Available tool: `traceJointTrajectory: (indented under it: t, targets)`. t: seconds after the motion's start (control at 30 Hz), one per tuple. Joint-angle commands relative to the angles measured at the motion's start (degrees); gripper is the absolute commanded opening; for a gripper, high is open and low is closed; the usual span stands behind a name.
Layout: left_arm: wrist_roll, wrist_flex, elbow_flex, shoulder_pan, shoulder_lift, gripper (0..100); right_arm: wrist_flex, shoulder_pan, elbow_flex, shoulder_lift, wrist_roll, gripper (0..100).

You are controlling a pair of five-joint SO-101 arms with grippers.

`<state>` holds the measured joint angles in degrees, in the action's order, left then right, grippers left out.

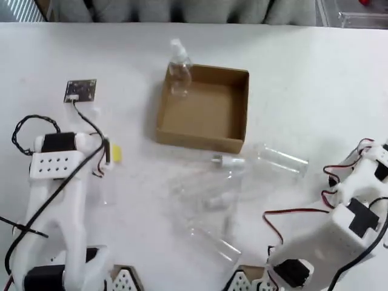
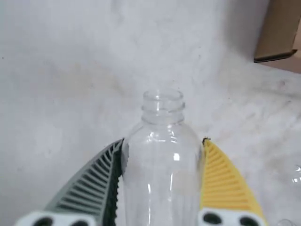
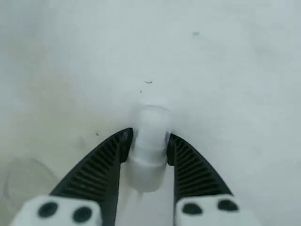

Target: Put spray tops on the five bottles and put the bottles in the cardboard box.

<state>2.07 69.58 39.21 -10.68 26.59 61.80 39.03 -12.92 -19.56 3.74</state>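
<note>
Left gripper (image 2: 163, 143) is clamped on an uncapped bottle (image 2: 162, 165), its neck pointing away from the wrist. Right gripper (image 3: 149, 136) pinches a spray top (image 3: 150, 120), well apart from that neck.

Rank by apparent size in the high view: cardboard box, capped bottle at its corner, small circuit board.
1. cardboard box, clearly largest.
2. capped bottle at the box's far-left corner.
3. circuit board, smallest, though not far off the bottle.

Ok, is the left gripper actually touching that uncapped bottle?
Touching. The left wrist view shows the left gripper shut on the bottle, both fingers against its sides.
</note>
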Motion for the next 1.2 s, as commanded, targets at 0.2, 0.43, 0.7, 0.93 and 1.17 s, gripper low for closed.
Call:
traceJointTrajectory:
  t: [0.2, 0.43, 0.7, 0.93, 1.17]
  targets:
    - [0.6, 2.3, -1.3, 1.3, 17.3, 2, 21.0, 3.0, 23.6, 0.3, -8.0, 1.7]
    - [0.7, 0.8, 4.9, 13.7, 35.5, 2, 31.1, 3.1, 28.4, 7.2, -11.6, 1.7]
    - [0.7, -16.0, 15.5, 26.4, 54.5, 2, 31.3, 4.4, 22.4, 23.6, -12.4, 1.7]
    - [0.7, -29.3, 22.9, 37.9, 64.7, 2, 31.4, 4.1, 20.7, 34.7, -12.0, 1.7]
    - [0.7, -35.7, 30.5, 39.6, 66.2, 2, 30.6, 4.0, 20.7, 48.9, -12.7, 1.8]
